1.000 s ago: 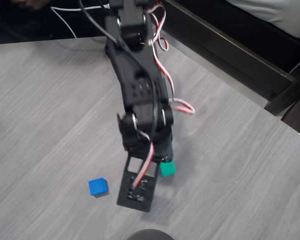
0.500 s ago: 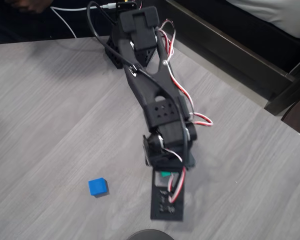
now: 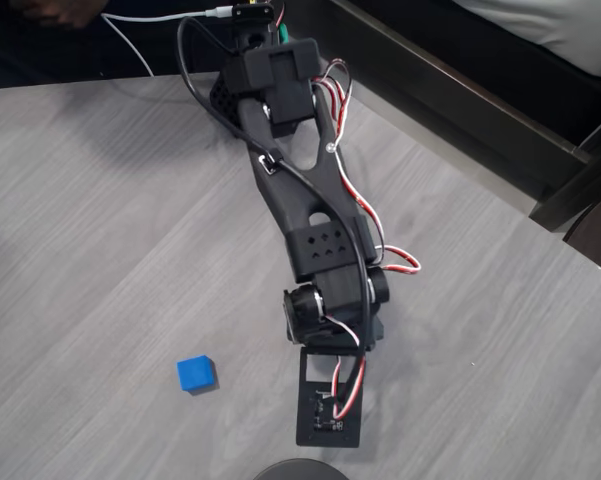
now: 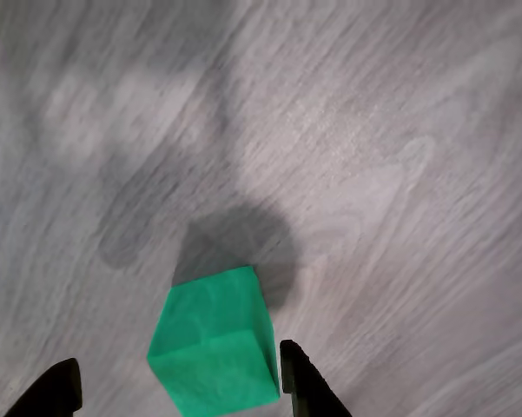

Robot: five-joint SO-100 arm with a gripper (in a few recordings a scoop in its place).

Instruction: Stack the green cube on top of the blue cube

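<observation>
The overhead view looks straight down on the grey desk (image 3: pixel 100 250) from well above, taking in the whole arm. The wrist view rides just behind the claw (image 4: pixel 178 387), facing down, very near the desk. Both share the desk beneath the claw.

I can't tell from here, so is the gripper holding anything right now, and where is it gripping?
Nothing is clamped yet. The green cube sits between the open gripper fingers, close to the right-hand one.

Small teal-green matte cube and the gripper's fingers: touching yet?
Cannot tell. In the wrist view the small teal-green matte cube sits between the open gripper tips, flush against the right finger; no gap or contact shows plainly.
</observation>
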